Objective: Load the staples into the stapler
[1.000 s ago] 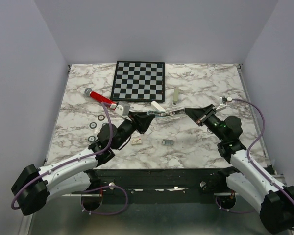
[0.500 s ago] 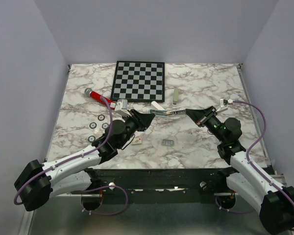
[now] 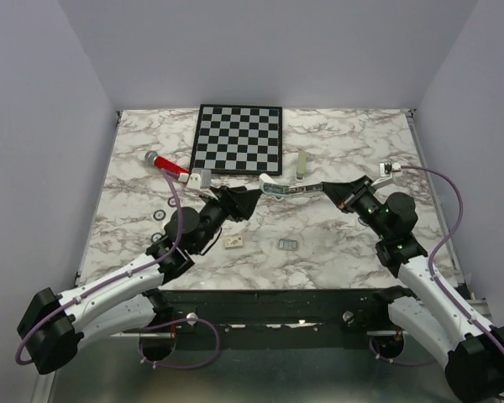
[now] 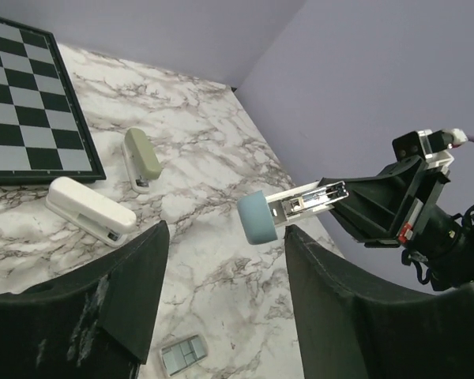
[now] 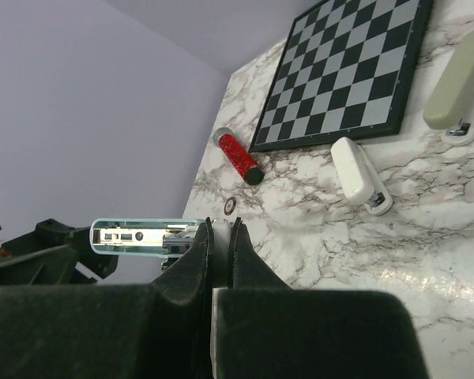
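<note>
A pale blue stapler (image 3: 292, 188) hangs in the air over the table's middle, and my right gripper (image 3: 336, 192) is shut on its rear end. The right wrist view shows its metal channel (image 5: 134, 235) jutting left from the closed right gripper (image 5: 219, 229). My left gripper (image 3: 238, 202) stands open a little left of the stapler's blue front end (image 4: 261, 218), touching nothing. Its tips (image 4: 225, 230) frame that end. The staples (image 3: 288, 244) lie flat on the table below, also seen as a small grey block (image 4: 182, 353).
A chessboard (image 3: 239, 138) lies at the back. A white stapler (image 4: 91, 209) and an olive stapler (image 3: 301, 165) rest in front of it. A red cylinder (image 3: 168, 165), small rings (image 3: 175, 201) and a small tan box (image 3: 233, 241) sit to the left.
My left gripper has opened wider and drawn back left off the stapler's front end. The right gripper has carried the stapler slightly back and right.
</note>
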Motion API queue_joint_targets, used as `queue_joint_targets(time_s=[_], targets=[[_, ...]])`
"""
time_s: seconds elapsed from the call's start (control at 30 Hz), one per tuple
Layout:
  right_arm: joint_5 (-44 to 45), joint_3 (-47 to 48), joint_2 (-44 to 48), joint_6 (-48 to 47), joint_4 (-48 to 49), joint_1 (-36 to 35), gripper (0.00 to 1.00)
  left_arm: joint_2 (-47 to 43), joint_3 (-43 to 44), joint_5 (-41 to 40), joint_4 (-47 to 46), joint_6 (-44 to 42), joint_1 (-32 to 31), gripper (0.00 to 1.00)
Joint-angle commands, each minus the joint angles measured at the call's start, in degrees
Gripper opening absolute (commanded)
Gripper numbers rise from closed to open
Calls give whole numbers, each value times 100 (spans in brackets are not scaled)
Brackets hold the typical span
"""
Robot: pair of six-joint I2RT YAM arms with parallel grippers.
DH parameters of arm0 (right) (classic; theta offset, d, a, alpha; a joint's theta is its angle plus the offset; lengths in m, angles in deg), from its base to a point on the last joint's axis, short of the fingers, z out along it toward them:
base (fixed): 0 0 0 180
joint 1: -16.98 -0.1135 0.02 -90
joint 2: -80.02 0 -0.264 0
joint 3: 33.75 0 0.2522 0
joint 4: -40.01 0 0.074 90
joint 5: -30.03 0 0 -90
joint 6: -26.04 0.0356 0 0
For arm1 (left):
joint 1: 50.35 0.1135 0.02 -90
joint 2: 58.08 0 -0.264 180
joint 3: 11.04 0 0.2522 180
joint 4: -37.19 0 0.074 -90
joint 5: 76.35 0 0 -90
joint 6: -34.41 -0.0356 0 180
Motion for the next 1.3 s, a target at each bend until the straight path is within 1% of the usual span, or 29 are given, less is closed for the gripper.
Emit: queue_joint_targets(time_s=[0.0, 0.13, 0.17, 0.23, 0.33, 0.37, 0.4, 0.47, 0.5, 0.53, 0.6, 0.63, 0.67, 0.7, 0.77, 0.83, 0.87, 0.97, 1.1, 1.27], targets=[[567, 332, 89, -112, -504, 45, 1, -420, -161, 315, 10, -509, 46, 71], [533, 412, -61, -138, -585, 37, 1, -632, -144, 544, 115, -966, 46, 81], [506, 412, -78, -147, -585, 37, 1, -650, -74, 580, 211, -1237, 54, 84], [471, 377, -113, -138, -576, 37, 1, -676, 49, 746, 430, -1537, 46, 86], [313, 359, -166, -156, -593, 45, 1, -501, 505, 1045, 747, -2344, 54, 88], [261, 350, -175, -156, -585, 37, 1, -413, 829, 1290, 1070, -2582, 46, 89], [182, 342, -175, -147, -585, 37, 1, -221, 997, 1423, 1248, -2993, 46, 90], [120, 307, -158, -156, -611, 37, 1, -36, 1409, 1773, 1660, -3347, 54, 92], [58, 315, -158, -164, -672, 45, 1, 148, 1534, 1889, 1776, -3514, 54, 92], [23, 315, -149, -173, -716, 37, 1, 272, 1665, 2029, 1890, -3864, 63, 92], [-108, 333, -131, -182, -787, 28, 1, 666, 2201, 2423, 2478, -4270, 72, 92], [-144, 315, -114, -182, -778, 37, 1, 808, 2394, 2565, 2697, -4646, 72, 92], [-179, 306, -105, -165, -787, 28, 1, 948, 2753, 2653, 3117, -4797, 72, 93], [-223, 289, -79, -165, -822, 37, 1, 1202, 2922, 2811, 3304, -4947, 63, 93], [-276, 271, -52, -130, -848, 28, 1, 1432, 3308, 3014, 3743, -5437, 72, 93], [-311, 236, 9, -112, -883, 19, 1, 1757, 3503, 3207, 3947, -5764, 81, 93], [-329, 227, 27, -103, -892, 28, 1, 1871, 3773, 3252, 4243, -5870, 72, 93], [-355, 218, 88, -103, -971, 10, 1, 2337, 4222, 3375, 4719, -6222, 72, 93], [-390, 166, 141, -42, -1006, 10, 1, 2777, 4479, 3516, 4967, -6451, 63, 91], [-443, 122, 150, 11, -963, -51, 1, 3006, 4567, 3577, 4985, -6741, 46, 85]])
